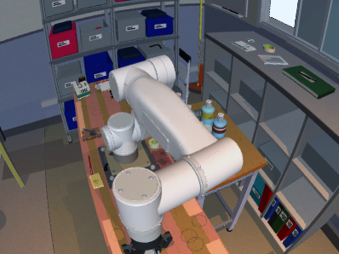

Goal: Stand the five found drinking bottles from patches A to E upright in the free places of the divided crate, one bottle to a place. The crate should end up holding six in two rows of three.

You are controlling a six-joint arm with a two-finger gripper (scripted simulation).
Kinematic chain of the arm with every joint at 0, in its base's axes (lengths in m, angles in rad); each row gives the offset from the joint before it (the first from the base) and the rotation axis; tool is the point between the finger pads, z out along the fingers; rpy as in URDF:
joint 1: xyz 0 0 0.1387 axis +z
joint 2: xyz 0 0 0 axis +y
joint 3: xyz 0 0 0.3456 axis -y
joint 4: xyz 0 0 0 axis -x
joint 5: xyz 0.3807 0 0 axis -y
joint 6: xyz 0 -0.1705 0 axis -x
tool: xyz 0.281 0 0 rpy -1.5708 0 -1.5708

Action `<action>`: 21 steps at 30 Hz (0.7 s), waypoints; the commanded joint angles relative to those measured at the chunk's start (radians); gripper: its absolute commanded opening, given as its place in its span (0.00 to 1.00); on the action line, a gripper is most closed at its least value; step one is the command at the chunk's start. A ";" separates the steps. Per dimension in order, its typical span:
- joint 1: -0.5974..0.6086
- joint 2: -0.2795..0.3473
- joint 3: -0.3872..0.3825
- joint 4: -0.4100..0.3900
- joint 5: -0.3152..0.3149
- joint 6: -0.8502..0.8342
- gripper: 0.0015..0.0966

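Observation:
On the right side of the wooden table, behind the arm, two bottles stand upright close together: a light-blue one (pixel 208 111) with a white cap and a smaller one (pixel 219 125) with a blue top and a dark red band. They are partly hidden by the big white arm (pixel 170 123), which sweeps across the table. My gripper (pixel 142 243) shows only as a dark part at the bottom edge, pointing down over the near end of the orange strip, and its fingers are hidden.
The near end of the table (pixel 200 230) carries drawn circles beside the gripper. A grey shelf unit (pixel 272 128) with binders (pixel 277 209) stands close on the right. Storage racks with red and blue bins (pixel 110 38) rise behind. A small box (pixel 81 88) sits at the far end.

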 commanded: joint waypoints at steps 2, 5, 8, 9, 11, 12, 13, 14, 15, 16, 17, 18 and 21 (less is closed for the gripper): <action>0.000 -0.001 0.001 0.000 0.000 0.000 0.51; 0.000 -0.001 0.001 0.000 0.000 0.000 0.51; 0.000 -0.001 0.002 0.000 0.000 0.000 0.51; 0.000 -0.001 0.002 0.000 0.000 0.000 0.51; 0.000 -0.001 0.002 0.000 0.000 0.000 0.51; 0.000 -0.001 0.002 0.000 0.000 0.000 0.51; 0.000 -0.001 0.002 0.000 0.000 0.000 0.50; 0.000 -0.001 0.002 0.000 0.000 0.000 0.48; 0.000 -0.001 0.002 0.000 0.000 0.000 0.46; 0.000 -0.001 0.002 0.000 0.000 0.000 0.44; 0.000 -0.001 0.002 0.000 0.000 0.000 0.42; 0.000 -0.001 0.002 0.000 0.000 0.000 0.39; 0.000 -0.001 0.002 0.000 0.000 0.000 0.33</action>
